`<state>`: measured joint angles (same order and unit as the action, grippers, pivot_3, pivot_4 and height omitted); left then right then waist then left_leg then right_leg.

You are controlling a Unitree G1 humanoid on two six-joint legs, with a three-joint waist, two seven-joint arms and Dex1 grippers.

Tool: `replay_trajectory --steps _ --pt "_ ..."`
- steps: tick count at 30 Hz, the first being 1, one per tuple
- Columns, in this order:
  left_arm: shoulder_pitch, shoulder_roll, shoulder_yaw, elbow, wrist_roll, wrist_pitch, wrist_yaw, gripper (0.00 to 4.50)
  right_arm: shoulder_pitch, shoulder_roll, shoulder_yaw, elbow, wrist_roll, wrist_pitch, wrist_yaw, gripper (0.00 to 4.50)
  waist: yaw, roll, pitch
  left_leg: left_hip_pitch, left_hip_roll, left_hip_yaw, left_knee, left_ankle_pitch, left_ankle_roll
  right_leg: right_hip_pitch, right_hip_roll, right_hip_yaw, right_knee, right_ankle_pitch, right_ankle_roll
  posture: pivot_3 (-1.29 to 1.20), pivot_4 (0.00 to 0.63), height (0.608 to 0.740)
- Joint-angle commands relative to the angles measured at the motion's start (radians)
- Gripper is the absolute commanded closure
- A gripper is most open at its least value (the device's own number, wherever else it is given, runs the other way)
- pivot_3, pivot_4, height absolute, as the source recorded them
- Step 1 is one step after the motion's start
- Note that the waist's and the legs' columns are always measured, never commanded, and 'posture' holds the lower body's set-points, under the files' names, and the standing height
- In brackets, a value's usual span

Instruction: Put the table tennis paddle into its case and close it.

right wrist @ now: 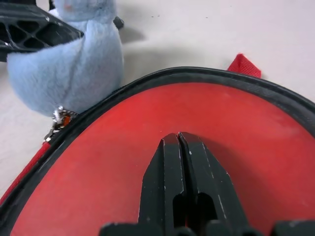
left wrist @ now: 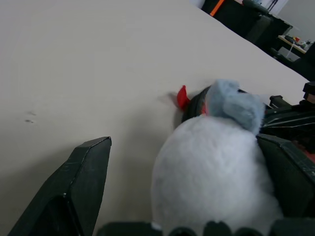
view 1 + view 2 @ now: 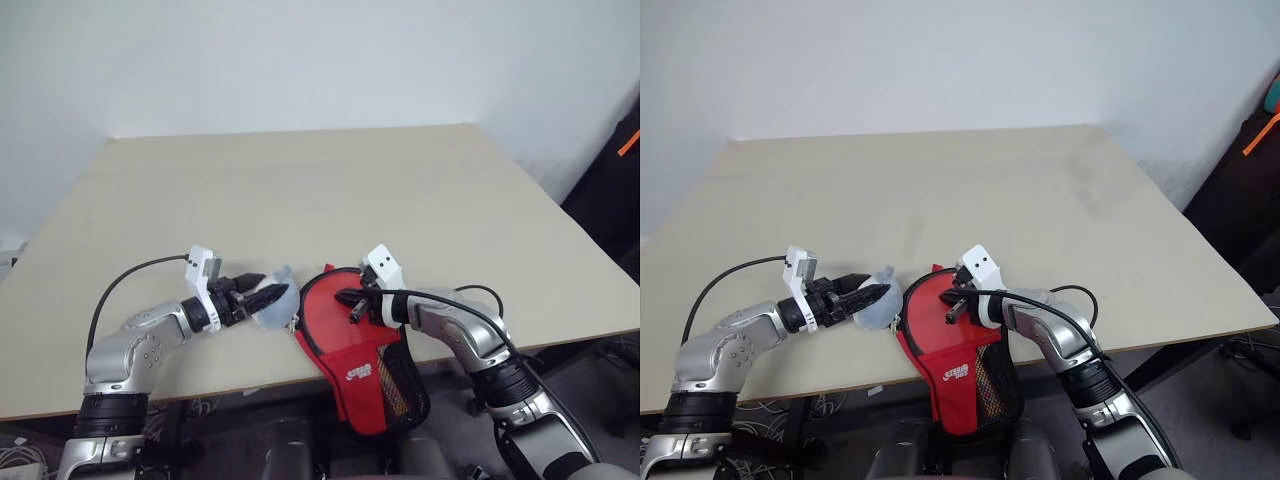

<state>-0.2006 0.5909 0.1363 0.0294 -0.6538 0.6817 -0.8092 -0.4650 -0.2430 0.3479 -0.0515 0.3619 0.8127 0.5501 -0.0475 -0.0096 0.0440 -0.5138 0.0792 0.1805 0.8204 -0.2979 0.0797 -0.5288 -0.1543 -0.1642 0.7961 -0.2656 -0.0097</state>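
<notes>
Pale wood counter (image 3: 300,190) under a white wall. Left tool (image 3: 268,297) spread wide, a pale blue-white plush toy (image 3: 274,306) between its fingers (image 2: 74,191), touching the one nearest the case. Right tool (image 1: 179,142) fully pinched shut, gripping nothing, tips over a red face edged by black trim; paddle or lining, cannot tell. Case (image 3: 365,370) lies under the right tool, its lower part hanging off the counter's near edge, just beside the left tool's tips.
</notes>
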Motion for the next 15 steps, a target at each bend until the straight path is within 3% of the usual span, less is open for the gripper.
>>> replay_trajectory --steps 1,14,15 --pt "0.024 -0.003 -0.028 -0.066 0.010 0.029 0.001 0.00 0.013 -0.002 0.013 -0.007 -0.021 -0.005 0.015 4.47 0.000 0.000 -0.002 0.000 0.000 0.000 0.000 0.000 0.000 0.000 0.000 0.000 0.000 0.000 0.000 0.00 0.000 0.654" --pt "0.015 -0.012 -0.016 -0.078 0.012 0.039 0.008 0.00 0.013 0.008 0.001 0.007 -0.051 -0.009 0.026 4.47 0.000 -0.001 -0.003 0.004 0.000 0.000 0.000 0.000 0.000 0.001 0.000 0.001 0.000 0.000 0.000 0.00 0.000 0.654" --pt "0.011 -0.016 -0.011 -0.072 0.008 0.039 0.009 0.29 0.013 0.009 0.001 0.008 -0.053 -0.010 0.026 4.50 0.000 -0.001 -0.003 0.004 0.000 0.000 0.000 0.000 0.000 0.001 0.000 0.001 0.000 0.000 0.000 0.00 0.000 0.654"
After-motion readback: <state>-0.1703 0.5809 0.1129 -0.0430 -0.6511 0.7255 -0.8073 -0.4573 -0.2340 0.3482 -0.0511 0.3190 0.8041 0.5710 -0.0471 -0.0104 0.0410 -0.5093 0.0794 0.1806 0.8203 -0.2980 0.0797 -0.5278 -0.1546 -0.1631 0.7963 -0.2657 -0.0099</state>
